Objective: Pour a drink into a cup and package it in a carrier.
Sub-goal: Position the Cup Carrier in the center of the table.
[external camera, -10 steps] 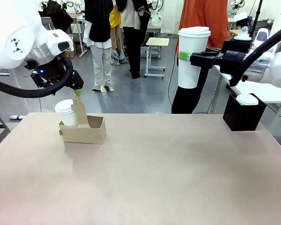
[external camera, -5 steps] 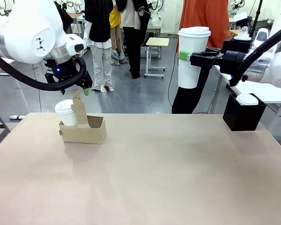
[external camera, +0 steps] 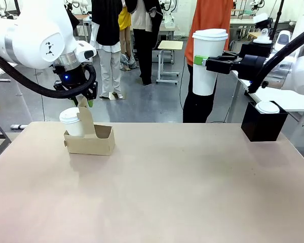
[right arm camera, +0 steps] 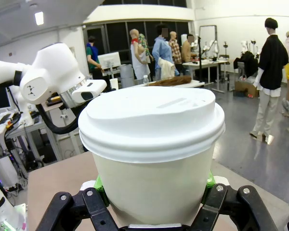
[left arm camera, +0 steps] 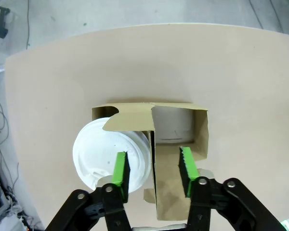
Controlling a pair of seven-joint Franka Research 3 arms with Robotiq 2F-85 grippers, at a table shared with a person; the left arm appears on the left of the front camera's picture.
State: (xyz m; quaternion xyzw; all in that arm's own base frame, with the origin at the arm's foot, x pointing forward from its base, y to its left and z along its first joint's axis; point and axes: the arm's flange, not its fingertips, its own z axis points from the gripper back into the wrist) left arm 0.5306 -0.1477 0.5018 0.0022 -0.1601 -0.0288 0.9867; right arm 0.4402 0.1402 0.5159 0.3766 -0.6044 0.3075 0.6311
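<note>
We are at the packaging step. Our right gripper (external camera: 206, 62) is clamped round the lidded cup (external camera: 207, 78), high above the table's far edge, right of middle. The carrier (external camera: 99, 144) sits near the far left corner, a shorter cup (external camera: 71, 123) in one slot. Our left gripper (external camera: 85, 99) straddles the handle panel (external camera: 85, 119), jaws apart, gripping nothing. Next, we judge, it must pinch that panel while the cup goes upright into the empty slot (left arm camera: 176, 126).
</note>
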